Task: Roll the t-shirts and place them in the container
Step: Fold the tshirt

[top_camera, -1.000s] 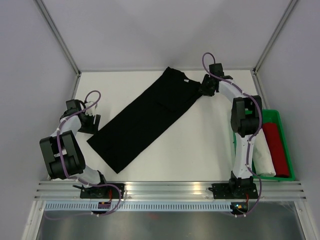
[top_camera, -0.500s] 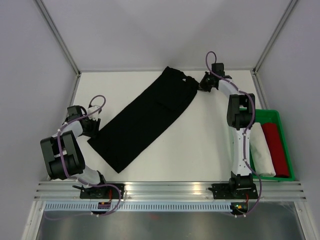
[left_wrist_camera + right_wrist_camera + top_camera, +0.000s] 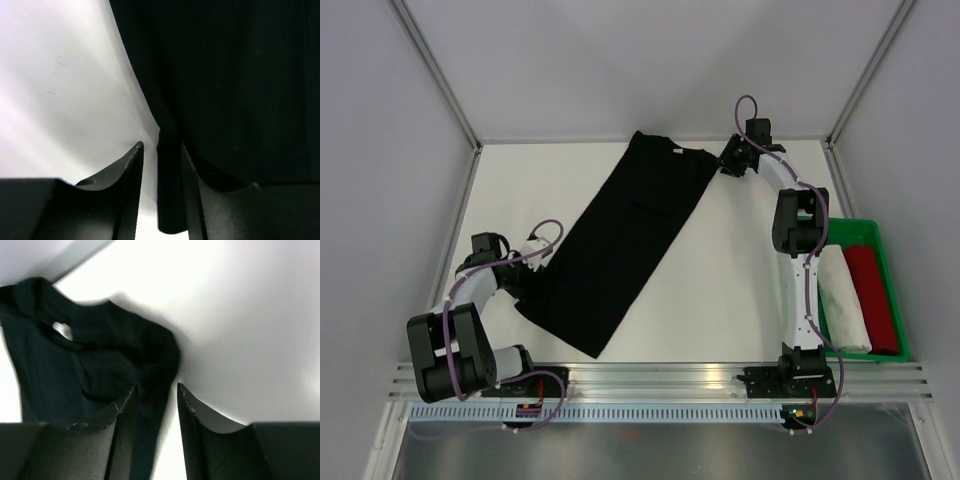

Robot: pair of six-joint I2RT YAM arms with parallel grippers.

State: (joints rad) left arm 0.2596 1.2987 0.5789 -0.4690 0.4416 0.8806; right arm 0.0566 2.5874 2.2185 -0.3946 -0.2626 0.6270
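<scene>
On the white table [image 3: 720, 290], one black t-shirt [image 3: 620, 235] lies folded into a long band running from about 1 o'clock down to 7 o'clock in the overhead view, its small white neck label [image 3: 62, 329] at the far end. Two arms work it. The left gripper [image 3: 161, 165] has its fingers apart around the hem edge at the near-left end; the right gripper [image 3: 155, 402] sits at the collar corner near 1 o'clock, fingers narrowly apart with dark cloth between them, though whether they grip it firmly cannot be told.

Judging by the layout, the step in hand is straightening and squaring the folded band before rolling; no roll has begun on this shirt. The next move likely calls for laying the band flat, then turning one short end over on itself and keeping the edges even as it winds.

At 4 o'clock, a green bin [image 3: 886, 262] holds two finished rolls: one white roll [image 3: 844, 300] and one red roll [image 3: 876, 298], side by side and touching.
</scene>
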